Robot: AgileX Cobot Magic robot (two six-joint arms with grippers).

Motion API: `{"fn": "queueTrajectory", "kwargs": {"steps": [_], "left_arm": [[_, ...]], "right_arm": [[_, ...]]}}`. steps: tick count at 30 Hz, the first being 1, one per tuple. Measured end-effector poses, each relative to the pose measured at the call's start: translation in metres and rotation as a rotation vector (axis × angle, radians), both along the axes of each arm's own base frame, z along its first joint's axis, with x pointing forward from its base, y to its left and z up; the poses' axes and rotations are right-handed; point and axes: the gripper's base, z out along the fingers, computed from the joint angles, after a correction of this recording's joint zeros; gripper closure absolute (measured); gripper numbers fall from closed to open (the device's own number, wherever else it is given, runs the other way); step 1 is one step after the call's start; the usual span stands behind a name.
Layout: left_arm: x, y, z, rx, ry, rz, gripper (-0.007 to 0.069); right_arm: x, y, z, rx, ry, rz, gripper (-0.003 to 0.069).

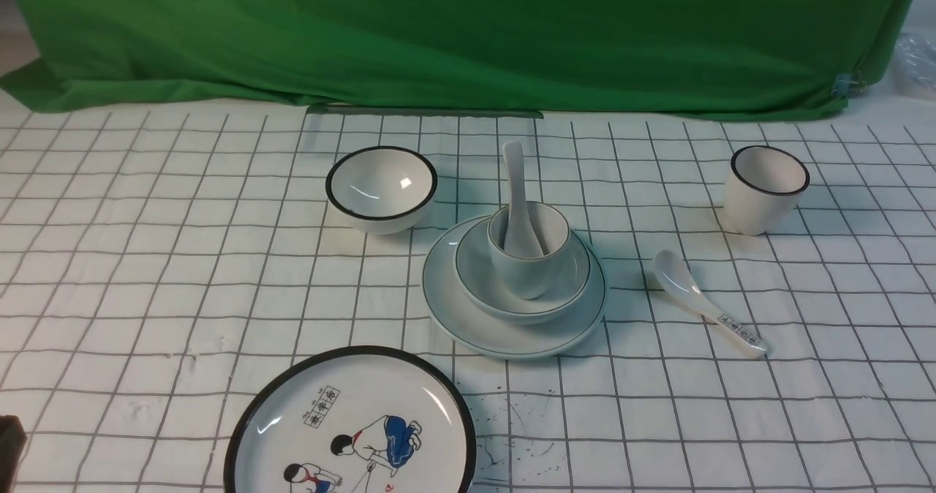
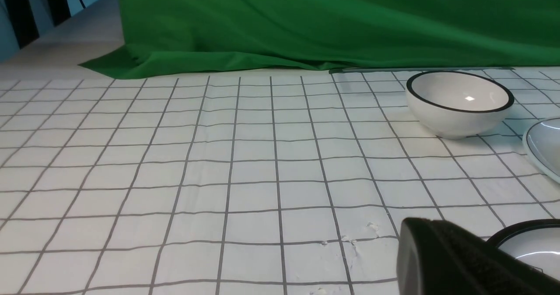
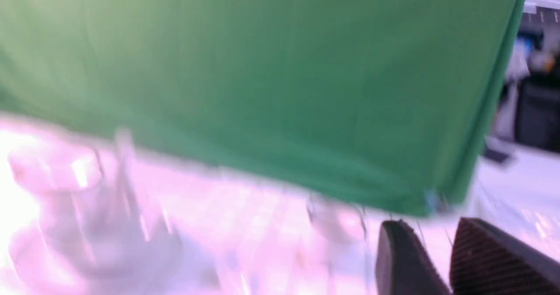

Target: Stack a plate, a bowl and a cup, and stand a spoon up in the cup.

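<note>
A black-rimmed bowl (image 2: 459, 102) sits ahead of the left gripper, a cartoon plate (image 1: 351, 434) just beside it. A black-rimmed cup (image 1: 765, 188) and printed-handle spoon (image 1: 706, 309) lie apart from it.

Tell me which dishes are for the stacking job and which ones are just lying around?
For the job:
thin-rimmed plate
shallow thin-rimmed bowl
thin-rimmed cup
plain white spoon

Lying around:
black-rimmed bowl
black-rimmed cup
spoon with printed handle
cartoon plate
</note>
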Motion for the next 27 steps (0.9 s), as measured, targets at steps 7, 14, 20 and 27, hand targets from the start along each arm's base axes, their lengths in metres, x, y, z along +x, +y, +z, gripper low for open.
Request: {"fn": "queueTrajectory", "kwargs": {"steps": [7,14,20,27], "left_arm": [[0.000,0.000,0.000,0.000,0.000,0.001,0.0623],[0.000,0.000,0.000,0.008,0.003,0.001,0.0623],[0.000,0.000,0.000,0.014,0.004,0.002,0.0623],[0.000,0.000,0.000,0.017,0.005,0.001,0.0623]], "right_arm": [[0.012,-0.002,-0.080,-0.056,0.188,-0.043,0.0427],[0.010,-0.001,-0.095,0.009,0.276,-0.041,0.0424],[0.010,-0.001,-0.095,0.020,0.277,-0.042,0.0422],[0.010,-0.001,-0.095,0.020,0.278,-0.043,0.0422]]}}
